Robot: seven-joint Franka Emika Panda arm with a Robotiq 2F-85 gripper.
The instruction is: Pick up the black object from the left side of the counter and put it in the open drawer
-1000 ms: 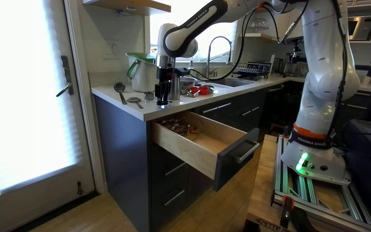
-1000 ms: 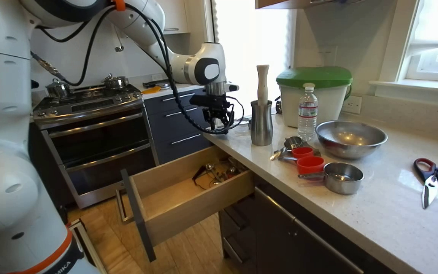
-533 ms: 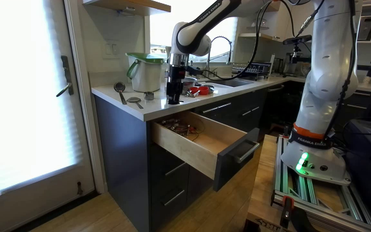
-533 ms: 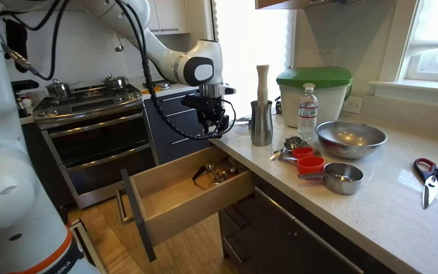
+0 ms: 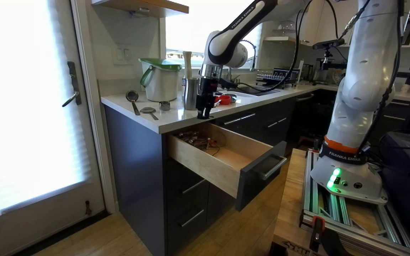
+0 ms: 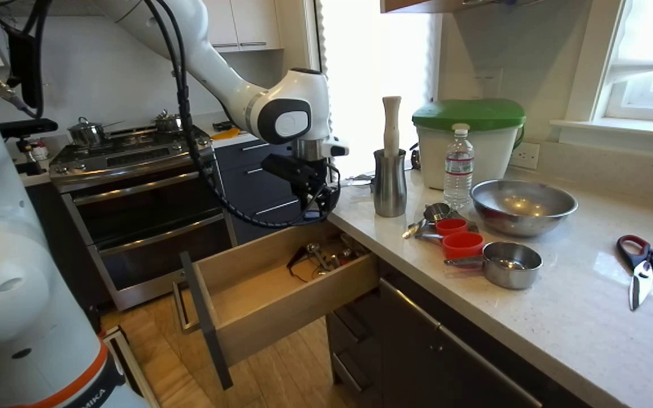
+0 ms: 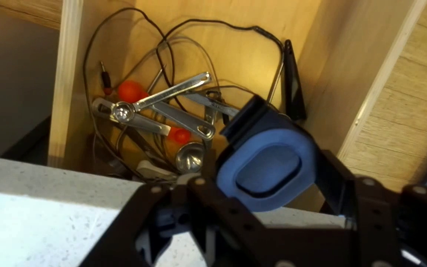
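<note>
The black object [image 7: 267, 168] is a small dark piece with a rounded, recessed face that looks bluish in the wrist view. My gripper [image 7: 269, 161] is shut on it, one finger on each side. In an exterior view my gripper [image 5: 205, 108] hangs by the counter's front edge, with the black object [image 5: 204, 117] at its tips; my gripper [image 6: 319, 204] also shows in an exterior view. The counter [image 5: 172, 122] is white. The open drawer [image 5: 238, 154] has a light wooden inside. In the wrist view the drawer [image 7: 213, 40] lies below the held object.
Measuring spoons [image 7: 176, 91] and wires lie in the drawer's back part. On the counter stand a steel cup [image 6: 390, 187] with a wooden stick, a bottle [image 6: 458, 170], a green-lidded bin [image 6: 468, 116], a steel bowl [image 6: 522, 207] and red cups [image 6: 462, 245]. Scissors [image 6: 647, 266] lie farther along.
My gripper, shut on the black object throughout, has moved from over the counter toward its front edge by the drawer, and ends slightly lower. The drawer has not moved.
</note>
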